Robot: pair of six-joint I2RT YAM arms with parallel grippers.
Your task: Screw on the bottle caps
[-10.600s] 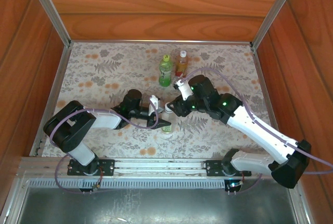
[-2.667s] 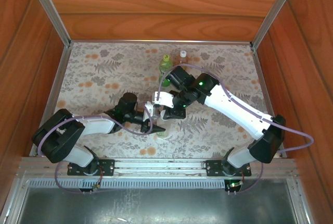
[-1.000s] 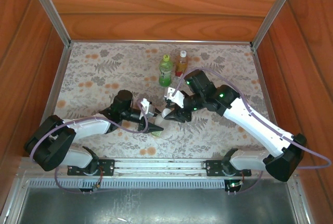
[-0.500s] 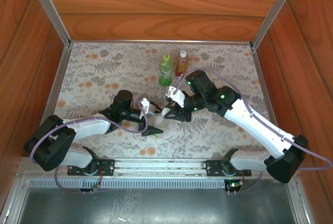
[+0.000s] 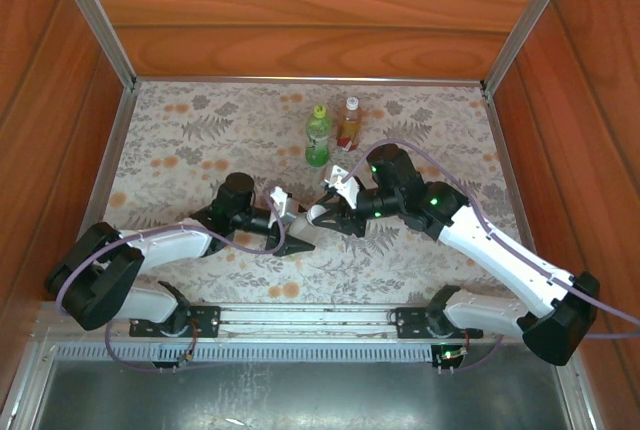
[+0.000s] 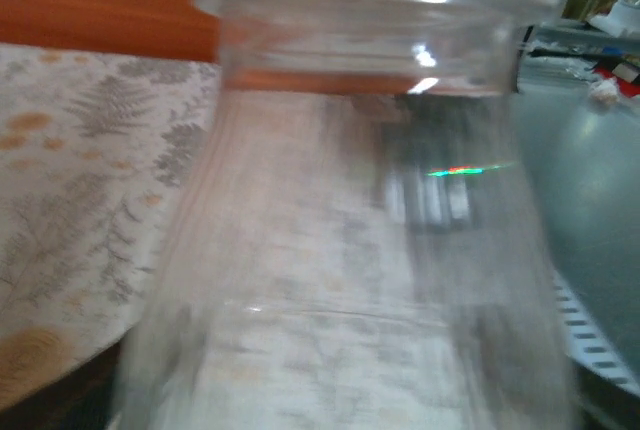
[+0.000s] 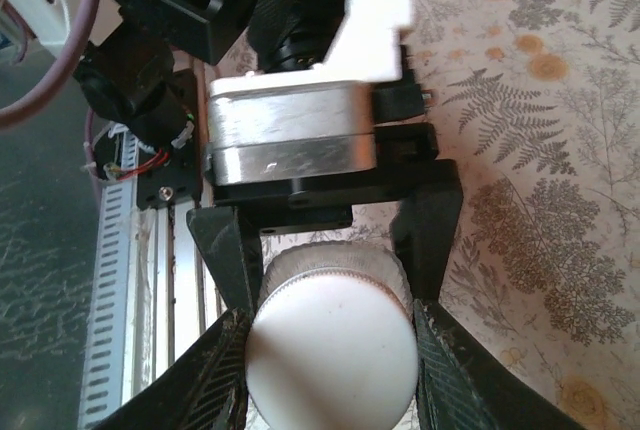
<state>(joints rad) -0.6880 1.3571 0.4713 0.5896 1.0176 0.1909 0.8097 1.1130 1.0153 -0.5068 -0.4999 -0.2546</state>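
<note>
**Current state**

1. The left end effector (image 5: 293, 237) is at the near centre of the floral-patterned worktop (image 5: 200, 140). It is clenched on the clear bottle (image 6: 350, 280). In the right wrist view, its two black fingers (image 7: 232, 250) flank the bottle just below the cap and bear on both sides.

2. The clear bottle sits between the two end effectors, near the front edge of the worktop. In the top view it leans, with its neck pointing toward the right arm. The left wrist view shows its transparent shoulder and neck ring at very close range. That picture is blurred, so no label detail can be read.

3. The white cap (image 7: 330, 355) sits on the neck of the clear bottle. Its ribbed skirt is visible behind its smooth top face.

4. The right end effector (image 5: 322, 216) meets the bottle head-on from the opposite side. It is grasping the white cap, with one finger touching each side.

5. The green bottle (image 5: 318, 138) and the amber bottle (image 5: 348, 124) stand upright, just beside each other, toward the far side of the worktop. They are well apart from both end effectors. The green bottle carries a yellow-green cap and the amber bottle a pale one.
</note>
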